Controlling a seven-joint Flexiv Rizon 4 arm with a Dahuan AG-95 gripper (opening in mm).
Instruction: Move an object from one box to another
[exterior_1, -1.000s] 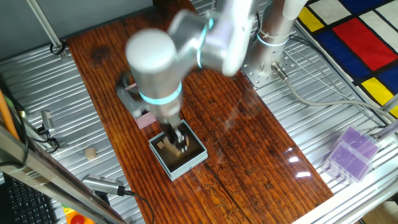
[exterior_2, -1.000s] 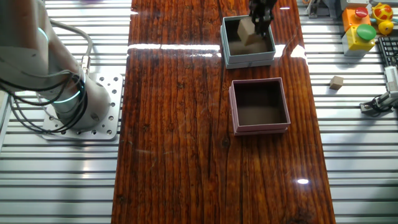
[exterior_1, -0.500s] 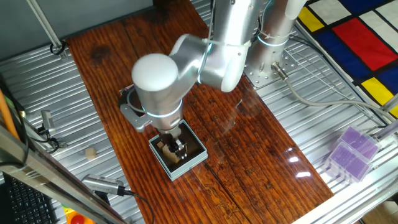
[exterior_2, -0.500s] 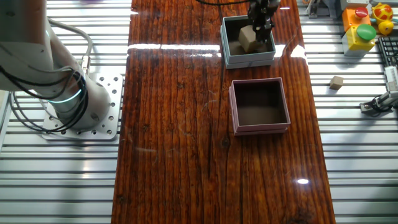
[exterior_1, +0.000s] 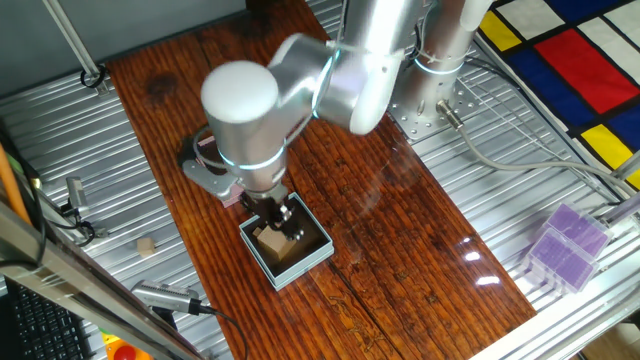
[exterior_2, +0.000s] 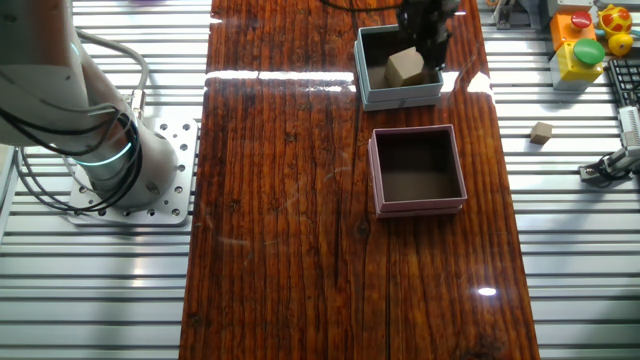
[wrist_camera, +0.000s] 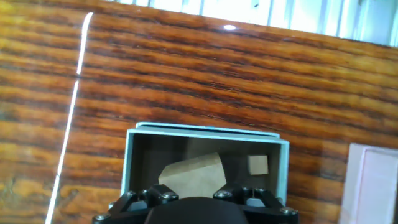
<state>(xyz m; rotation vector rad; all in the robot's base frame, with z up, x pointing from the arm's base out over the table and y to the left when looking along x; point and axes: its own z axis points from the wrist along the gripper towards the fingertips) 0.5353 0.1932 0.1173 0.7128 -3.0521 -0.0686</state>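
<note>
Your arm (exterior_1: 300, 90) shows smooth silver-grey rounded joints, glowing cyan rings at the seams, a silver base (exterior_2: 120, 175) on a perforated plate, black cables, a black gripper (exterior_1: 283, 222) with silver screws.

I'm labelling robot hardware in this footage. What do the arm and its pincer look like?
The arm is silver-grey with rounded joint housings, each edged by a glowing cyan ring. Its cylindrical base is bolted to a perforated metal plate, with dark cables looping beside it. The pincer is small and black; the hand view shows a dark body with silver screws.
</note>
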